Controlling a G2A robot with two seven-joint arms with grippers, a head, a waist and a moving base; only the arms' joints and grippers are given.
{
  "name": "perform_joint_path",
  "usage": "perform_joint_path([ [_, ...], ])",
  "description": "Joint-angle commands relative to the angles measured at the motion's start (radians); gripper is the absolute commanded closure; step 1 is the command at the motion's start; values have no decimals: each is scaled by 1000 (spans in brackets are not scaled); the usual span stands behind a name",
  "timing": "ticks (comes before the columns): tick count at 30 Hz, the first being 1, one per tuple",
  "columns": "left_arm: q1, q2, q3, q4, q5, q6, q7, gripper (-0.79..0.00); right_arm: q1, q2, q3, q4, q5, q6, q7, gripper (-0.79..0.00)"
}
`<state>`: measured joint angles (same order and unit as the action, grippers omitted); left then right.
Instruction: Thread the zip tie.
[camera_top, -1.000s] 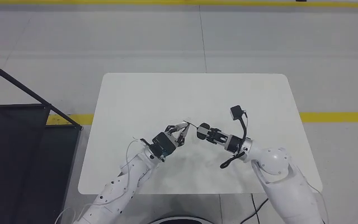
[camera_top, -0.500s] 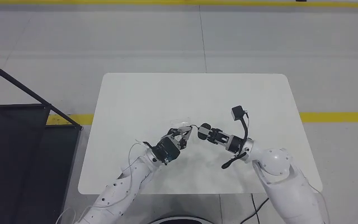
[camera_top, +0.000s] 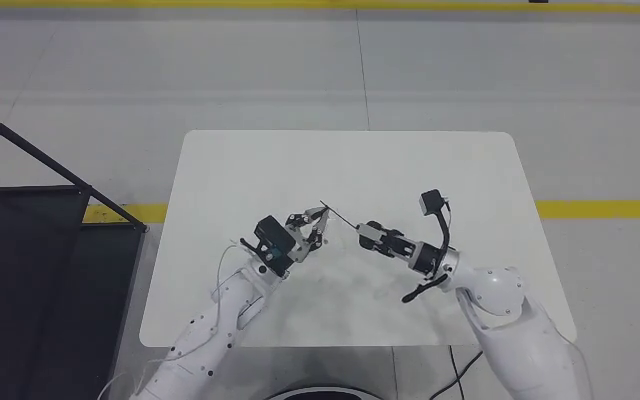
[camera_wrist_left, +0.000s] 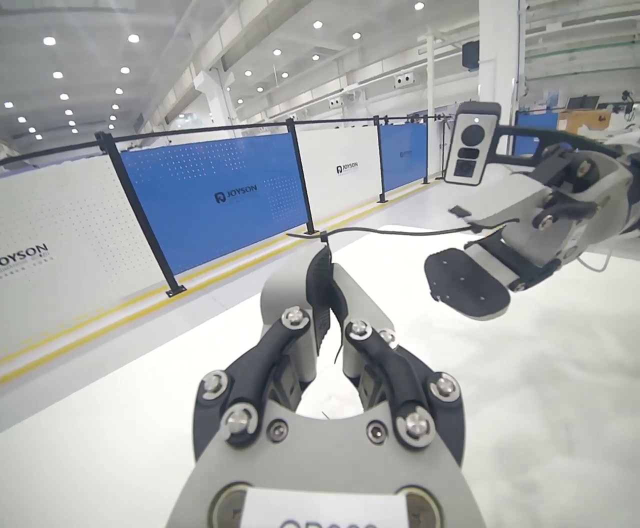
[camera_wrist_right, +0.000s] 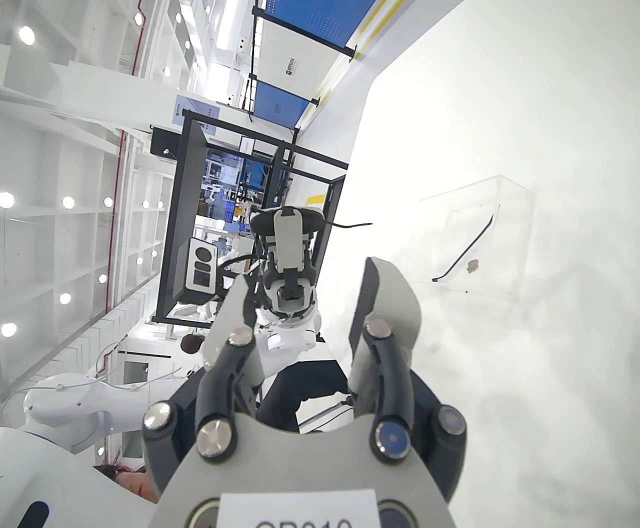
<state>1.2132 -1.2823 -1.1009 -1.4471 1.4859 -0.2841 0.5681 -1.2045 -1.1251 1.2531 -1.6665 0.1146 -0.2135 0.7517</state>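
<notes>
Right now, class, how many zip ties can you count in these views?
2. One zip tie is pinched in the left claw; a second tie, apparently, lies inside the clear box on the table. Others may be hidden.

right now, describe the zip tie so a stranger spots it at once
Over the middle of the white table, find the left gripper. The zip tie is the thin black strap pinched in it, pointing toward the right gripper; unlike the black strip lying in the clear box, it is held aloft.

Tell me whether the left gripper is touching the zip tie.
Touching. The left wrist view shows the left gripper shut on the zip tie, which is pinched between its pads and sticks out past them.
</notes>
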Motion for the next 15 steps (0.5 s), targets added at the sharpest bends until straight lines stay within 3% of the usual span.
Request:
perform_joint_path([
  [1, -2, 1, -11, -4, -47, -46, -18, 0, -6, 2, 12, 5, 9, -23, 9, -785],
  [7, -1, 7, -40, -15, -186, -195, -121, 0, 0, 11, 41, 35, 2, -9, 55, -785],
  [15, -1, 7, -40, -15, -186, -195, -121, 0, 0, 11, 41, 35, 2, -9, 55, -785],
])
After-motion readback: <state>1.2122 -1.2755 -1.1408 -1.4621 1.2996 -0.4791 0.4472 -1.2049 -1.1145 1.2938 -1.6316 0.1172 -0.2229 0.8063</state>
